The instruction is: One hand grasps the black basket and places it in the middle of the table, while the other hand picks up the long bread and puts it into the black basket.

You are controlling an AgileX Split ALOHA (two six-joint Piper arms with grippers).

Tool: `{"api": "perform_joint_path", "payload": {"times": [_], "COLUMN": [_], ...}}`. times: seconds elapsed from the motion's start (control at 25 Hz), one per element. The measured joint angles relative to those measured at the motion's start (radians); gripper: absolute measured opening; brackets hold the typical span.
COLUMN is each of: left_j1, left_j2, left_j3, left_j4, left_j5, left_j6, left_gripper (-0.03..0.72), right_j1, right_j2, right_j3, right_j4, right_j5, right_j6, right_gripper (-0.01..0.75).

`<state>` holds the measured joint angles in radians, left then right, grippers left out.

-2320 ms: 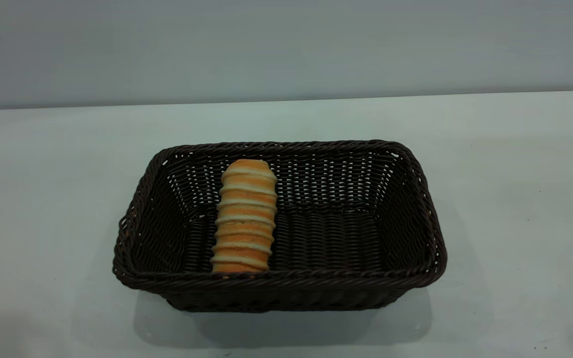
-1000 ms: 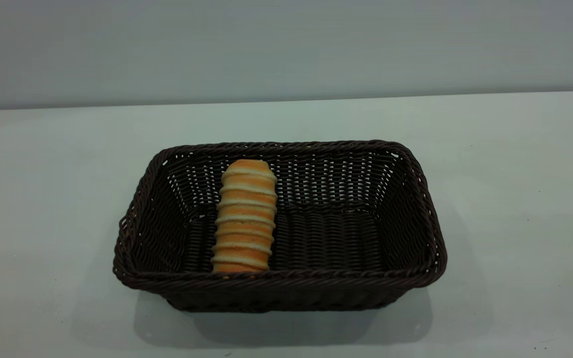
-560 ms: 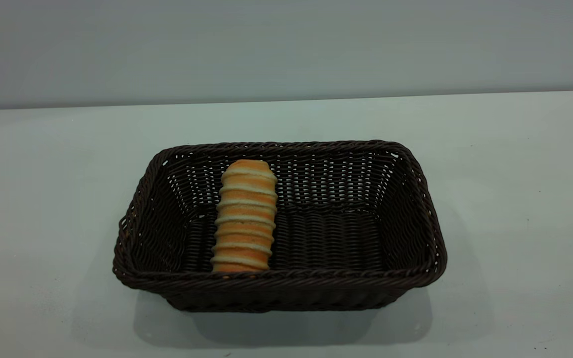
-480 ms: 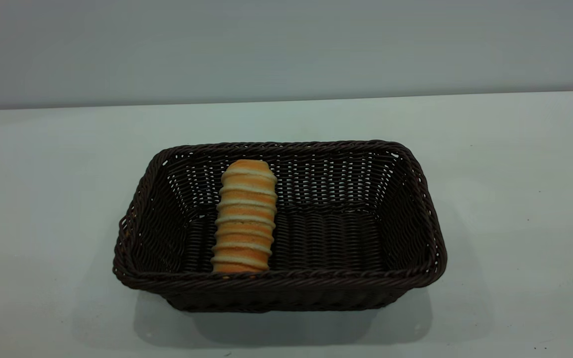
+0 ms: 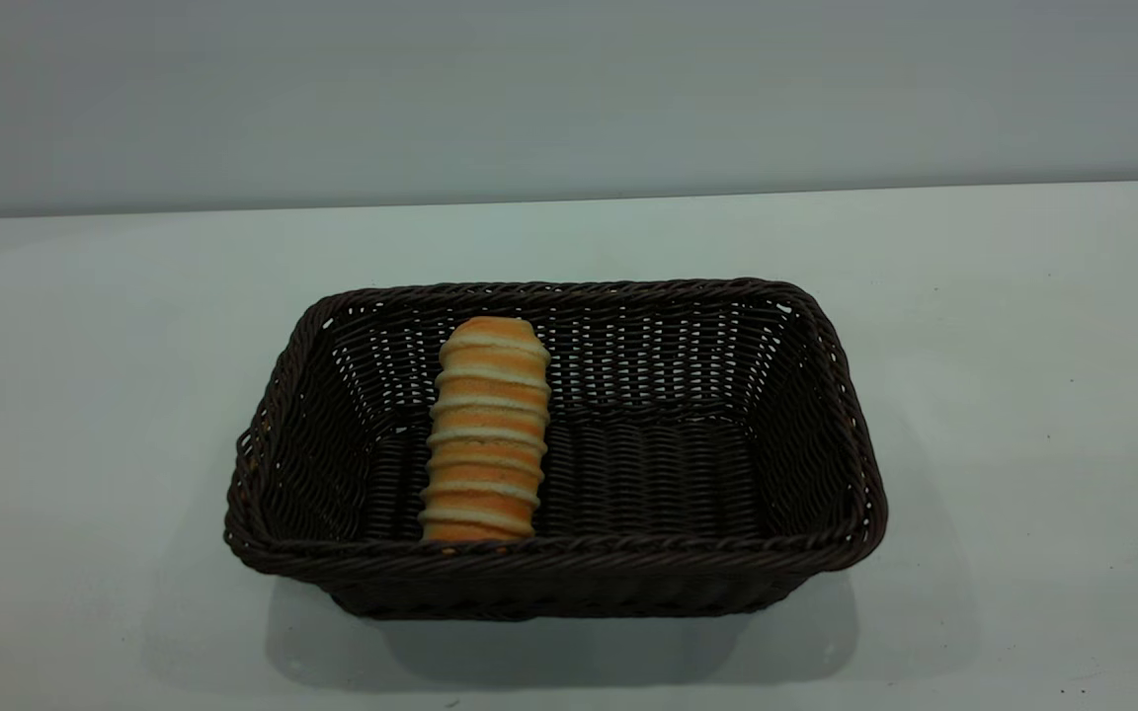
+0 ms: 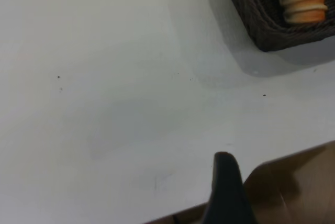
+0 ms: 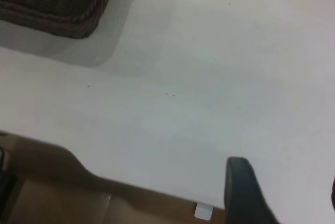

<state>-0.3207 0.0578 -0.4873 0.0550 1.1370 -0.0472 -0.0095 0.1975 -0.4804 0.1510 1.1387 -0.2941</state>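
A: Right, where's the long bread (image 5: 486, 431)?

B: Lying in the black basket (image 5: 855, 474), w/ its long axis running 12-to-6 in the exterior view, left of centre on the basket floor; far end looks propped against the back wall, near end tucked behind the front rim. Basket sits abt mid-table (image 5: 85, 395).

A: So task looks done, I'd say. Grippers?

B: Neither shows in the exterior view. Left gripper (image 6: 226, 190) hangs over the near table edge, well apart from the basket corner (image 6: 261, 22); only one dark finger visible, but it's open. Same for the right gripper (image 7: 243, 192): one finger tip in shot, though only part open, basket corner (image 7: 57, 9) far off.

A: If sth needed regrasping?

B: Bread's prob light & soft, would dent under a hard pinch, so take it across the middle, gently. Golden-orange crust w/ pale cream ridges, rounded ends. Basket's stiff woven wicker, dark brown-black, open-weave flared walls, braided rim. Grab the rim on a short side; likely light but bulky, may tilt.
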Motion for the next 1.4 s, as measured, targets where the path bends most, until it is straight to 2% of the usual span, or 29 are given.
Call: {"api": "perform_joint_path", "payload": {"times": [0.56,0.8,0.92,1.08,1.4], "left_j1": [0.007,0.192,0.250,0.275,0.277], "left_j2": [-0.001,-0.041,-0.073,-0.080,-0.080], "left_j3": [0.000,0.000,0.000,0.000,0.000], "left_j4": [0.000,0.000,0.000,0.000,0.000], "left_j5": [-0.001,-0.004,-0.004,-0.003,-0.003], "left_j6": [0.001,0.005,0.004,0.004,0.004], "left_gripper": [0.553,0.553,0.553,0.553,0.553], "right_j1": [0.000,-0.012,-0.012,-0.012,-0.012], "right_j2": [-0.004,-0.093,-0.162,-0.214,-0.216], "right_j3": [0.000,0.000,0.000,0.000,0.000], "right_j4": [0.000,0.001,0.001,0.002,0.002], "right_j5": [0.000,0.001,0.003,0.010,0.014], "right_j6": [0.000,0.000,0.000,0.000,0.000], "right_gripper": [0.417,0.417,0.417,0.417,0.417]}}
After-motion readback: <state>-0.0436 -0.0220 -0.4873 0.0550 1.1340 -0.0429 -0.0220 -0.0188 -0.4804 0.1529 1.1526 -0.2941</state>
